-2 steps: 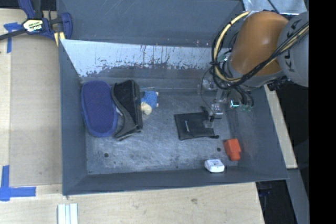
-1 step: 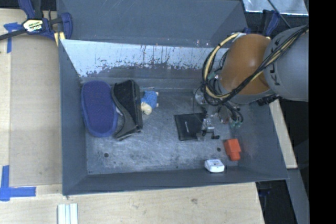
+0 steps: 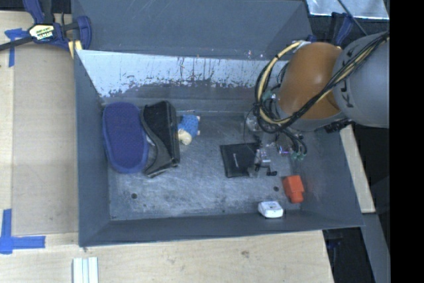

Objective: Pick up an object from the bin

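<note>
End effector (image 3: 263, 161) hung low in the right half of the bin (image 3: 199, 212), just beside a flat black square piece (image 3: 235, 160); whether it gaped or gripped could not be told.

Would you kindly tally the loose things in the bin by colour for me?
Blue: 2, the oval pad and the small toy
Black: 2, the pouch and the flat square
Orange: 1, the block
White: 1, the small piece
Total: 6
</note>
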You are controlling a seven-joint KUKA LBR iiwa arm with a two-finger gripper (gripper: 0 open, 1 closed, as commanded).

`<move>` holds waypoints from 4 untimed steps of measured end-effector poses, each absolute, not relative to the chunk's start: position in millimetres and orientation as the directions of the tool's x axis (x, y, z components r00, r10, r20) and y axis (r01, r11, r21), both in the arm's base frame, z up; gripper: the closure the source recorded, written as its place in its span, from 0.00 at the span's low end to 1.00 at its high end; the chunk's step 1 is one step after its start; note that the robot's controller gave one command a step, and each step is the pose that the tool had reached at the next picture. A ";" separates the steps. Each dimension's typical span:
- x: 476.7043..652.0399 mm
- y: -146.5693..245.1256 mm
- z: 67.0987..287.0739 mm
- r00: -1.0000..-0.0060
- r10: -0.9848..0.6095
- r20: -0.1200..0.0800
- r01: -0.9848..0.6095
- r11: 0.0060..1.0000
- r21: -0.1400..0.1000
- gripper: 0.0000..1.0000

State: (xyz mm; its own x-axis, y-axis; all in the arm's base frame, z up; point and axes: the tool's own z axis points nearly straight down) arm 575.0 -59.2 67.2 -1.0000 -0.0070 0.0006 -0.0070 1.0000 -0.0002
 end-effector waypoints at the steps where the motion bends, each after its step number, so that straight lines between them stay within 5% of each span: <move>1: 575.8 -59.2 67.6 -1.000 -0.009 -0.001 -0.009 1.000 -0.001 0.00; 3: 577.1 -59.1 68.4 -1.000 -0.012 -0.004 -0.012 1.000 -0.002 0.00; 4: 578.1 -59.1 69.4 -1.000 -0.013 -0.007 -0.013 1.000 -0.002 1.00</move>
State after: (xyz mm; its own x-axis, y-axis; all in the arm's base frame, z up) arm 578.1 -59.1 69.4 -0.9999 -0.0126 -0.0070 -0.0126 0.9999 -0.0021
